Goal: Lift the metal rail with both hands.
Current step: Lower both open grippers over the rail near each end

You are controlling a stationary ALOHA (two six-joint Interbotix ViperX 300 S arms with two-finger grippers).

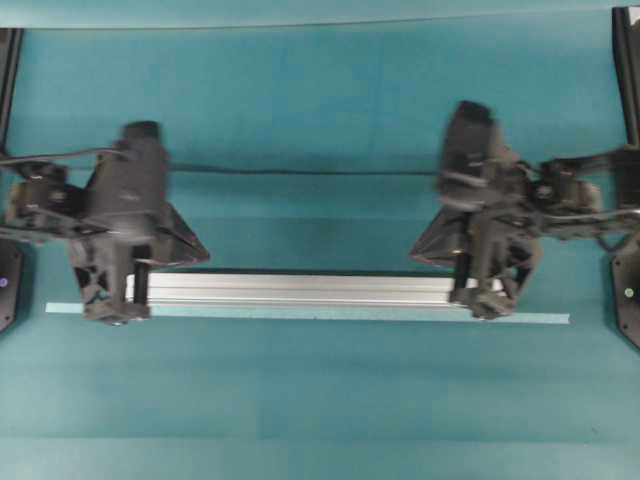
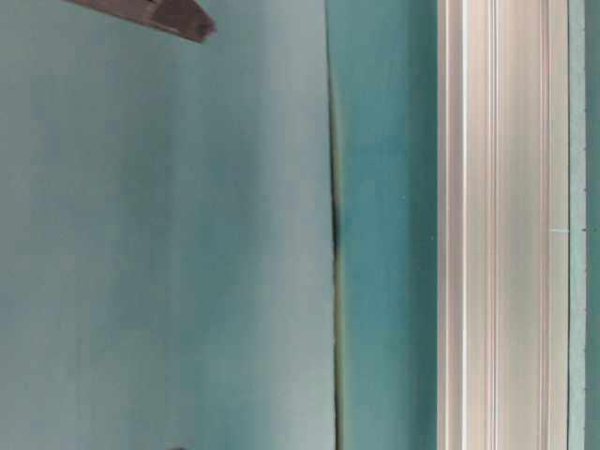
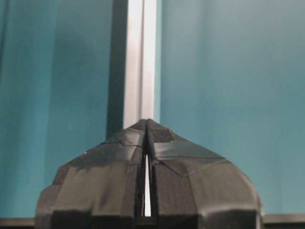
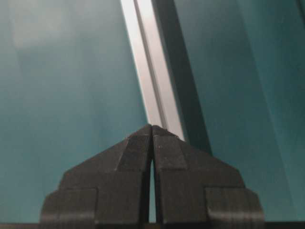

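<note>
The metal rail [image 1: 300, 290] is a long grooved silver bar lying flat across the teal table, also visible in the table-level view [image 2: 502, 234]. My left gripper [image 1: 115, 300] hangs over the rail's left end, my right gripper [image 1: 485, 295] over its right end. In the left wrist view the left gripper [image 3: 146, 121] is shut, tips pressed together with nothing between them, and the rail [image 3: 139, 57] runs away beyond the tips. The right gripper [image 4: 152, 126] is likewise shut and empty, with the rail [image 4: 150, 71] stretching off past it.
A thin pale tape strip [image 1: 540, 319] lies along the rail's near side and sticks out past both ends. A dark seam in the teal covering crosses the table behind the arms. Arm bases stand at the left and right table edges.
</note>
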